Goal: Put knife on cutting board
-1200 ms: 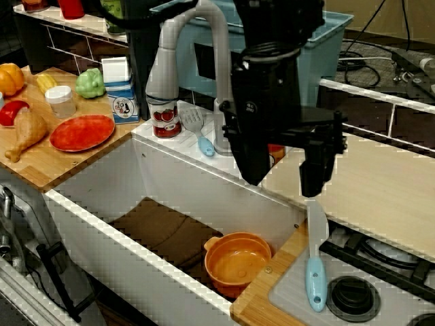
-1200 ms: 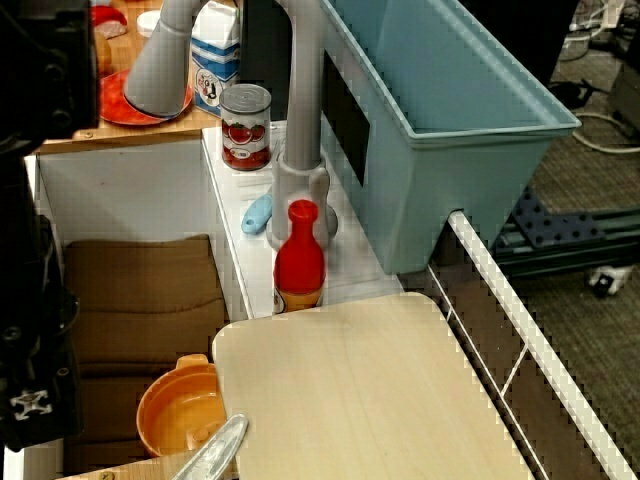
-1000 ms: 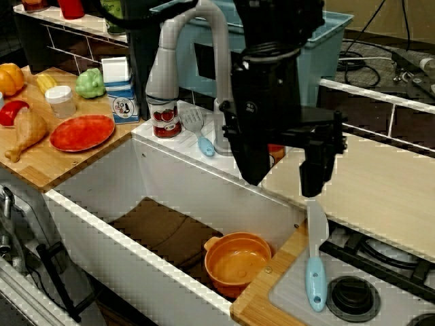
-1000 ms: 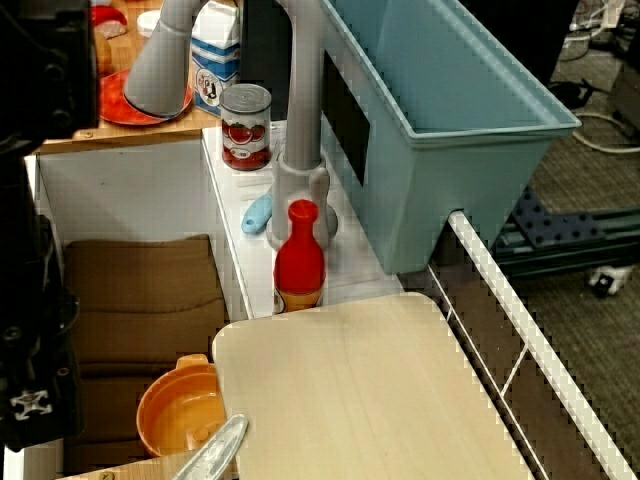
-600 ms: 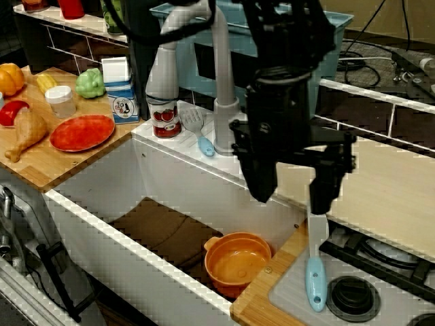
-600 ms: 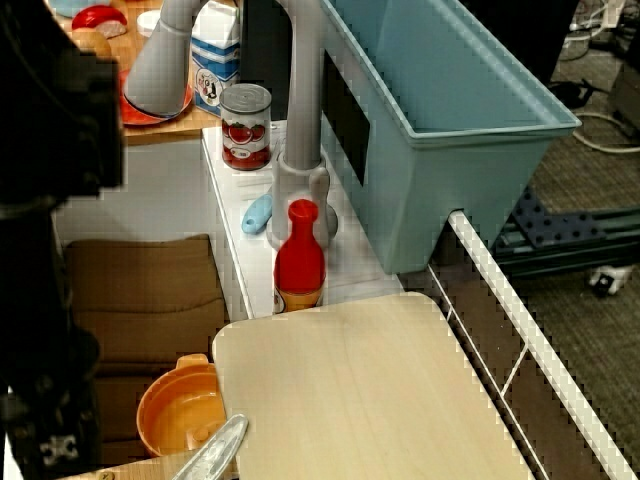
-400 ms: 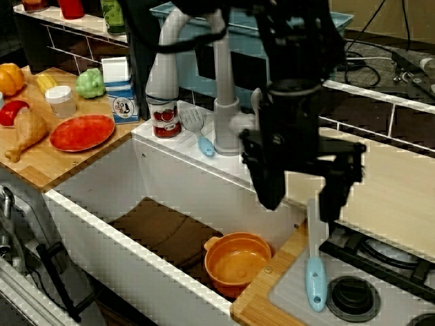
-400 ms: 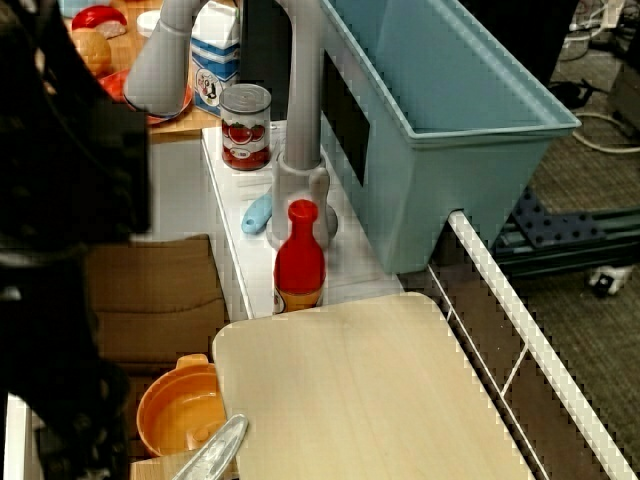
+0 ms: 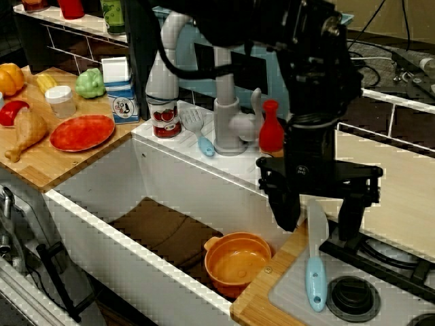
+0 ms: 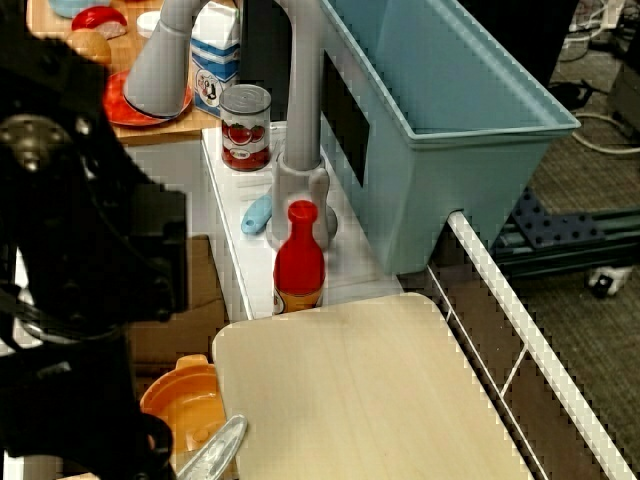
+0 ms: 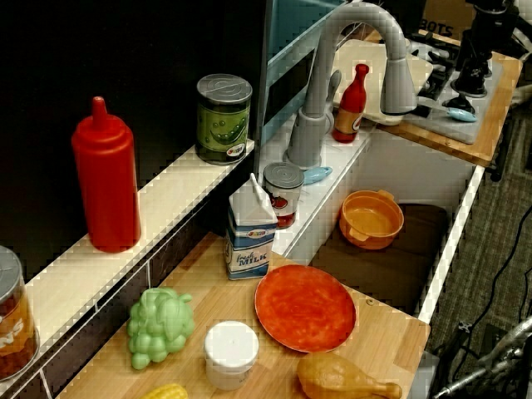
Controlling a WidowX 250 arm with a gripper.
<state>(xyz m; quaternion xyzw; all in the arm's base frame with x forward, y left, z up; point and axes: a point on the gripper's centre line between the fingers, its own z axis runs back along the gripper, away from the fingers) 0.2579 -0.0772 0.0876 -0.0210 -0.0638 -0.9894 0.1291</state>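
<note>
Counter [image 9: 258, 309] first: a wooden run beside the white sink [image 9: 102, 197], with a stove top at its near end. Board [image 10: 360, 390] next, pale and bare, lying flat just behind the stove, its near-left corner close to the blade tip. Big black arm is over that same corner, end effector [image 9: 319, 227] pointing straight down, jaws spread wide and holding nothing.

And there's the knife [image 9: 315, 261]! It's off the board, lying on the grey stove surface beside the burner [image 9: 353, 295], blue handle toward the front edge, pale blade running back toward the board. In the front view the blade rises right up between the two dark fingers [image 9: 284, 207], one on each side of it. Whether they are down at blade level or hanging above it, I can't tell from here.

So the knife's long axis runs front to back, and the open jaws straddle it across the width — that looks like a fair line-up for a pinch on the blade, I'd say. From there the board is just behind, a short carry.

Orange pot [image 9: 238, 261] sits down in the sink, near the left finger; red bottle [image 10: 299, 258] stands by the faucet, clear of the knife.
</note>
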